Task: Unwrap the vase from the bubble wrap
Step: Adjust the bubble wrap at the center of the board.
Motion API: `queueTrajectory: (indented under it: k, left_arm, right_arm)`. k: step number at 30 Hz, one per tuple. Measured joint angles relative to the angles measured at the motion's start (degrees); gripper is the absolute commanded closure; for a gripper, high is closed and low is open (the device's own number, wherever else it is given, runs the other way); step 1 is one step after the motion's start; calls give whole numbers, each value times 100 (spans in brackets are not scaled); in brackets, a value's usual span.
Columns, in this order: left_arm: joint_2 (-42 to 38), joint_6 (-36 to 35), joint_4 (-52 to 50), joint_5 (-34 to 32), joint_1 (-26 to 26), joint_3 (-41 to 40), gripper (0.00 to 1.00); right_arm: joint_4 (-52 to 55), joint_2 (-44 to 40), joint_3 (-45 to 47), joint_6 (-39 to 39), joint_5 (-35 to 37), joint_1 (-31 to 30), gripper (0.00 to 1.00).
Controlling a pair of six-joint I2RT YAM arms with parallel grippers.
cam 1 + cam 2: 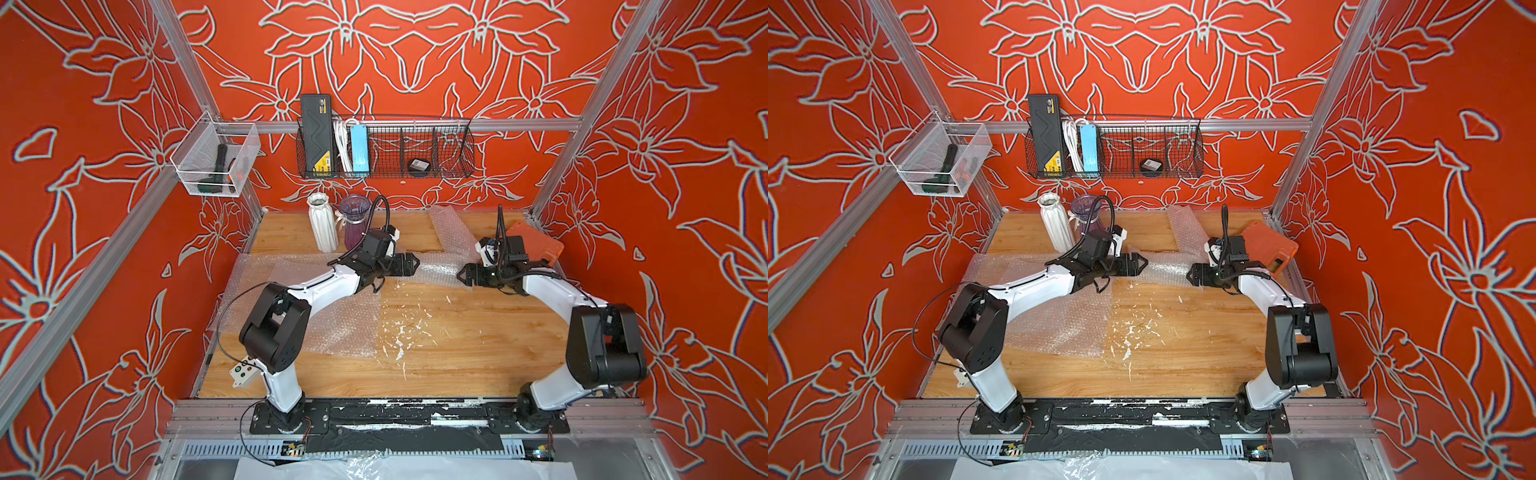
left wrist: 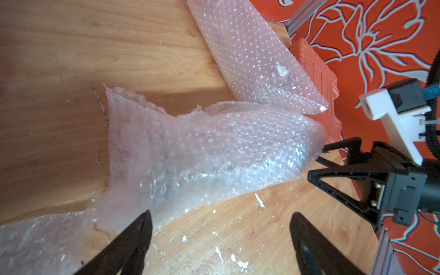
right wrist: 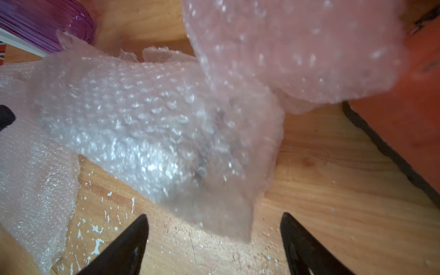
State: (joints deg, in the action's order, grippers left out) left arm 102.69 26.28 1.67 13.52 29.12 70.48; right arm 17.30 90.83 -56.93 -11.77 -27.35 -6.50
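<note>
Left jaws and right jaws both stand wide apart, gripping nothing, their tips facing each other low over the bench point(image 1: 478, 340). Between them lies a crumpled sheet of bubble wrap point(image 1: 436, 272). A flat sheet point(image 1: 336, 328) spreads beneath the left arm. Another sheet point(image 1: 451, 228) rises behind the right jaws, beside an orange case point(image 1: 536, 243). Behind the left jaws stand a white vase point(image 1: 322, 224) and a purple vase point(image 1: 352, 212), both unwrapped.
</note>
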Motion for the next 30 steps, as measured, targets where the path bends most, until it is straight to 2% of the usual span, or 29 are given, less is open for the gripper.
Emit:
queueTrajectory:
  k: [2, 6, 8, 9, 11, 17, 21, 24, 30]
  left_arm:
    - [214, 22, 9, -37, -31, 179, 12]
    - [623, 46, 39, -9, -66, 444, 14]
    - [715, 61, 57, 37, -68, 463, 18]
    - [732, 55, 57, 70, -68, 463, 19]
    - [737, 39, 59, 142, -68, 463, 20]
    - [737, 2, 66, 238, -105, 450, 21]
    - [734, -48, 140, 310, -105, 382, 21]
    - [717, -98, 164, 310, -105, 295, 21]
    - [516, -251, 31, 304, -105, 127, 19]
  right_arm:
    - [-92, 85, -2, -31, -168, 0, 19]
    - [-234, 208, -2, -96, -452, -17, 35]
    - [-273, 214, 0, -83, -516, -35, 51]
    - [-295, 212, 4, -92, -551, -52, 61]
    - [-326, 208, 24, -76, -601, -81, 75]
    - [-404, -291, 468, -151, -562, -289, 92]
    - [-363, -970, 1008, -245, -481, -610, 98]
    - [-299, -1515, 1408, -372, -391, -1014, 98]
    - [-271, -2457, 2020, -826, -175, -1980, 90]
